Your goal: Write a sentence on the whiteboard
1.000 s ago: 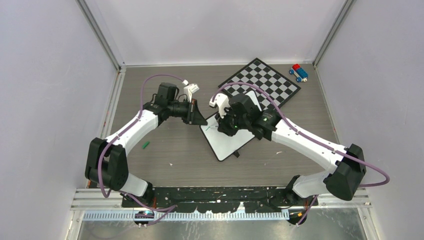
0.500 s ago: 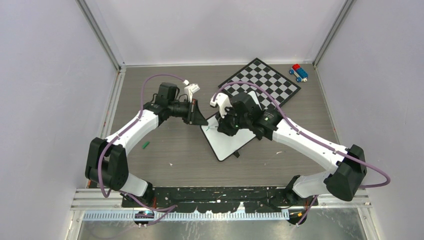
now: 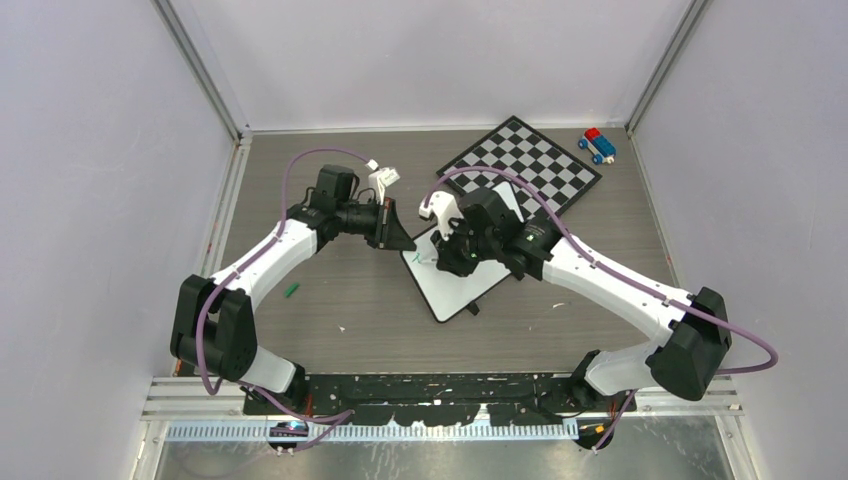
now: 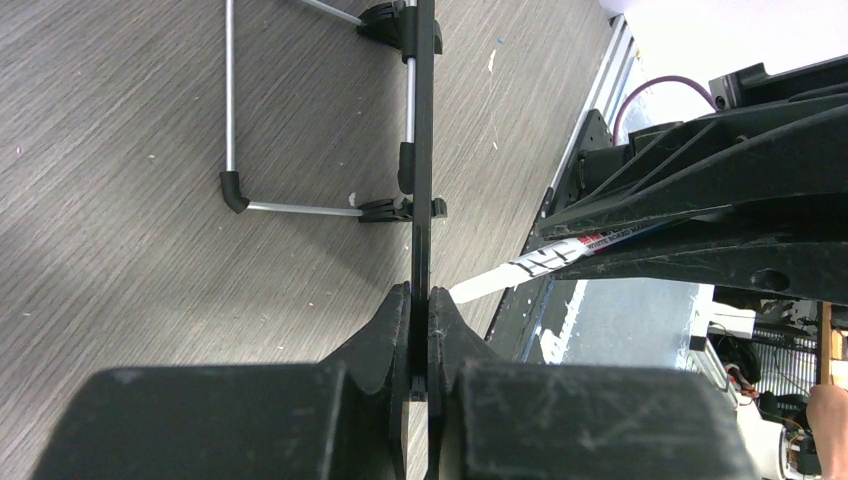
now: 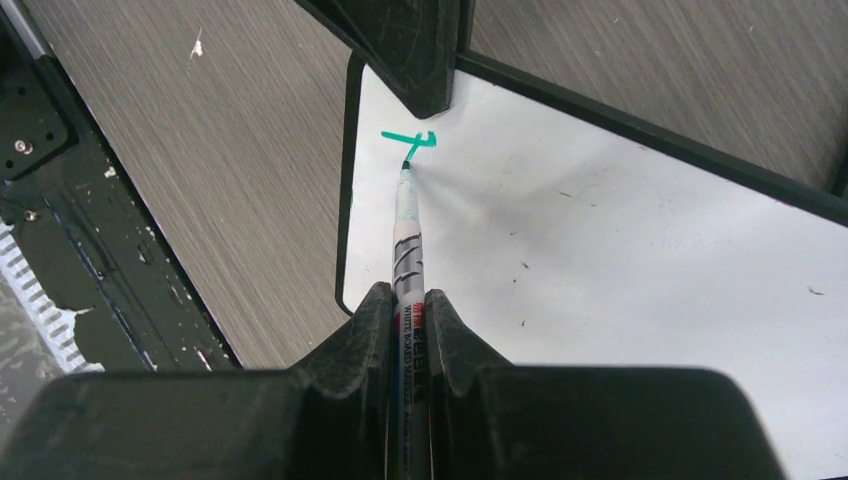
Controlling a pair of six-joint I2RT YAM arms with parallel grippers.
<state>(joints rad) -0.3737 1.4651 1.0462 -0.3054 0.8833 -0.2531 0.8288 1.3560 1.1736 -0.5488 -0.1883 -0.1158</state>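
Whiteboard (image 3: 457, 292) lies near the middle of the table (image 3: 350, 310), turned corner-on to the arms, its far corner just beside the chessboard (image 3: 530, 160).

The left arm (image 3: 265, 258) rises from its base at the near left and folds at the elbow. Its forearm slants away and to the right, and the wrist bends so that the left gripper (image 3: 404, 243) points right at the board's left corner. In the left wrist view that gripper is clamped on the thin dark edge of the whiteboard, seen edge-on, fingers (image 4: 385, 335) pressed to either face.

The right arm (image 3: 615, 287) mirrors it: elbow far out at the near right, forearm slanting left and away across the board, wrist tipped down over its left part. The right gripper (image 5: 406, 300) is closed tight on a marker (image 5: 405, 235), which sticks out forward with its green tip touching the white surface.

At the tip stands one green mark (image 5: 412, 139), like a small "t", close to the corner that the left gripper pinches.

A small toy of red and blue blocks (image 3: 598, 145) sits to the right of the chessboard. A small green piece (image 3: 291, 290) lies on the table near the left forearm.
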